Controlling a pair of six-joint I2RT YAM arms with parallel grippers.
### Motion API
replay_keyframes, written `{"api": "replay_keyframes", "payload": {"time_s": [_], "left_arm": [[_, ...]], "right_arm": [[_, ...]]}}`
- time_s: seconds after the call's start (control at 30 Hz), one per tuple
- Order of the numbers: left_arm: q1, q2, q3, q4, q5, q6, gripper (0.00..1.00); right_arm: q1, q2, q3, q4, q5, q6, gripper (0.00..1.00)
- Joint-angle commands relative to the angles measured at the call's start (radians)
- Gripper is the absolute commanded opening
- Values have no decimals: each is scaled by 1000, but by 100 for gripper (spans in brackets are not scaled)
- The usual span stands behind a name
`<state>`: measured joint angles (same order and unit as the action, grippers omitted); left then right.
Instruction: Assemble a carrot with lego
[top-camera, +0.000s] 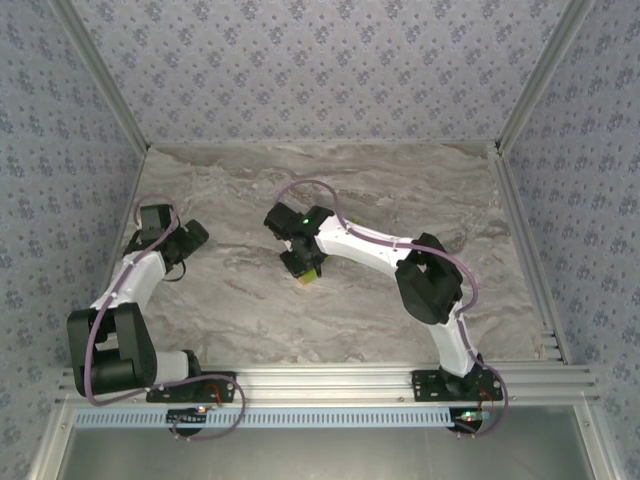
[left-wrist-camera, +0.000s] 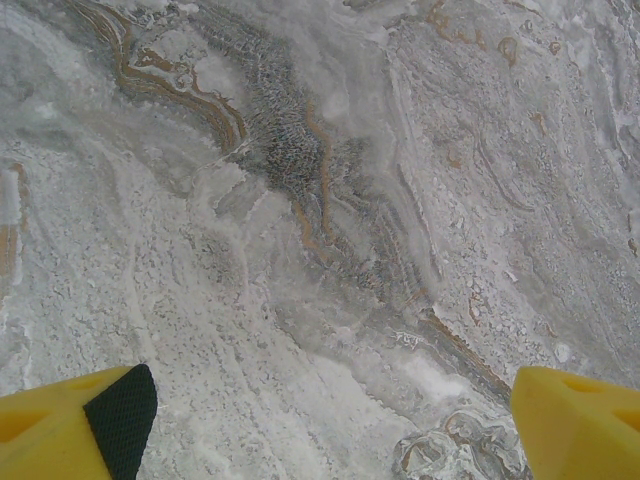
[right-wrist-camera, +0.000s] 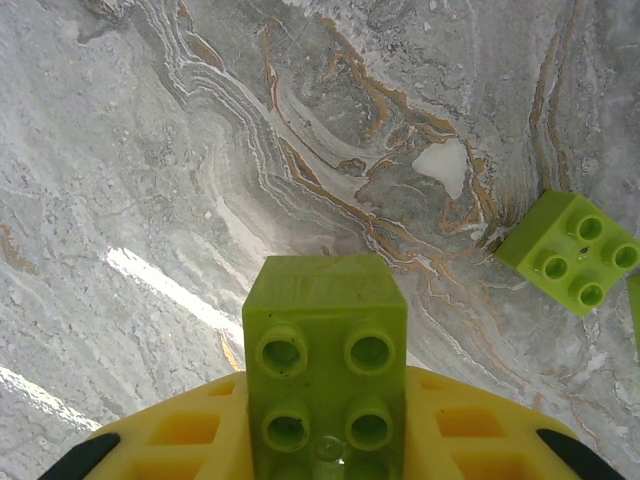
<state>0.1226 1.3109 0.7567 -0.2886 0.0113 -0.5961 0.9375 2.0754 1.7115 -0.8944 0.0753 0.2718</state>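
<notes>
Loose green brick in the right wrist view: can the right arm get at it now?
Likely reachable, since bare table separates the right gripper from the loose green brick; but it is shut on another green brick, so no grasp yet.

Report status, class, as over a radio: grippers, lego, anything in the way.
Left gripper open, empty. Right gripper shut on lime-green brick. Another, second brick loose on table. Nothing between them.

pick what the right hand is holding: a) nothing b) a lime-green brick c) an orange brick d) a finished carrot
b: the right hand is shut on a lime-green brick with its studs facing the wrist camera, while a second green brick lies loose nearby.
</notes>
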Motion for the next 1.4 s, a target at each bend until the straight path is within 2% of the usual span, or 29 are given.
{"api": "replay_keyframes", "payload": {"time_s": [0.0, 0.2, 0.57, 0.87, 1.37], "left_arm": [[7, -21, 11, 3, 13, 0, 93], [8, -23, 16, -1, 13, 1, 93], [7, -13, 23, 0, 20, -1, 93], [7, -10, 25, 2, 21, -1, 93], [7, -16, 15, 1, 19, 1, 93]], "right_arm": [[3, 99, -49, -132, -22, -12, 36], [2, 31, 26, -182, -12, -24, 36], [-5, -60, 61, -204, 0, -25, 33], [10, -143, 55, -117, 18, -23, 33], [13, 7, 110, -40, 29, -6, 32]]}}
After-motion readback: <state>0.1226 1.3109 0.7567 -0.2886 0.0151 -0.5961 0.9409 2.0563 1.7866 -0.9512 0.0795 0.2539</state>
